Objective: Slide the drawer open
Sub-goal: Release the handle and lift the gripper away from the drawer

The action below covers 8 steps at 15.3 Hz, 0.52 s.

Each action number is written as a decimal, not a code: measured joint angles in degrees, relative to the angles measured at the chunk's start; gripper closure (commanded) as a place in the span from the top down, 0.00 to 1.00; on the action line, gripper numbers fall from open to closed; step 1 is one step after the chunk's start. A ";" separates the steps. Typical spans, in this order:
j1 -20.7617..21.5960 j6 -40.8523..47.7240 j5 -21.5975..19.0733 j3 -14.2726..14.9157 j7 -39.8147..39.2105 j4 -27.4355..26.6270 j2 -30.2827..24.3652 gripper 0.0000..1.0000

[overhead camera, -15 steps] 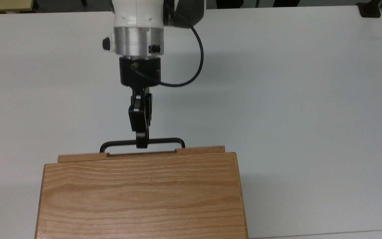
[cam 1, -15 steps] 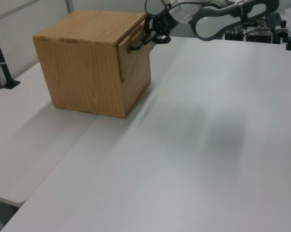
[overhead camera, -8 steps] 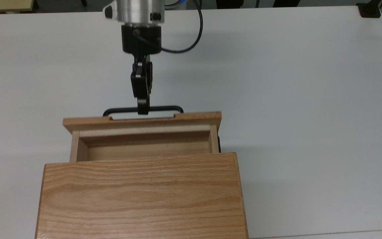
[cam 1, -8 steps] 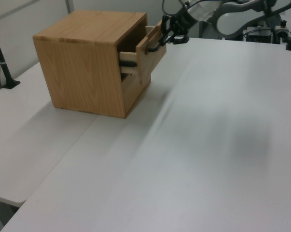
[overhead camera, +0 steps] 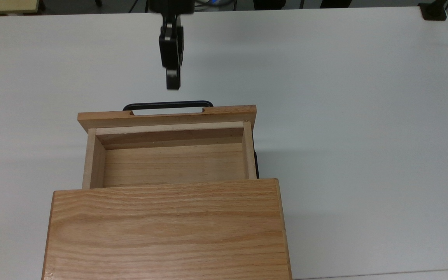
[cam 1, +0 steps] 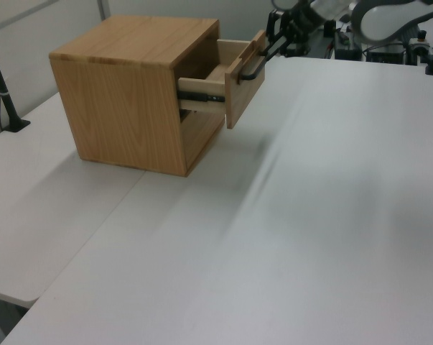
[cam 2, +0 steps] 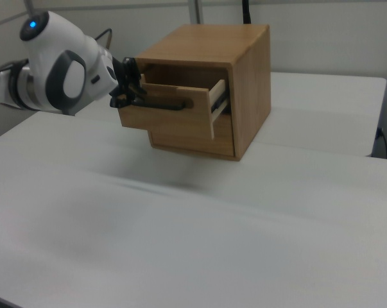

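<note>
Drawer stands pulled well out of the cabinet, interior bare. Gripper hangs apart from the black handle; its fingers are slightly open. No legible markings.

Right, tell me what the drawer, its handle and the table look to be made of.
The drawer looks like light oak-type wood with a matte finish: visible grain, paler edges. Whether solid or veneer can't be told. Its handle seems to be black painted metal: a thin, smooth bar with rounded corners. The table looks like white laminate: flat, even, faintly glossy.
</note>
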State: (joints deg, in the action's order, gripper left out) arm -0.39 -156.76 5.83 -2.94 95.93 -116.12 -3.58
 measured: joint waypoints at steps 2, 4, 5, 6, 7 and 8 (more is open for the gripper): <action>0.02 3.31 0.00 -0.06 0.07 -0.15 -1.77 0.26; 0.00 5.14 0.00 -0.05 0.11 -0.21 -2.41 0.36; -0.06 5.85 0.00 -0.03 0.12 -0.21 -2.60 0.49; -0.18 7.22 0.00 0.08 0.12 -0.11 -3.03 0.76; -0.26 8.95 0.00 0.14 0.12 0.19 -3.42 1.00; -0.33 11.61 0.00 0.18 0.12 0.86 -3.91 1.00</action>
State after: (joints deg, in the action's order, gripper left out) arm -0.72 -145.15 5.83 -2.75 96.04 -115.26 -7.48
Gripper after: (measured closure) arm 0.581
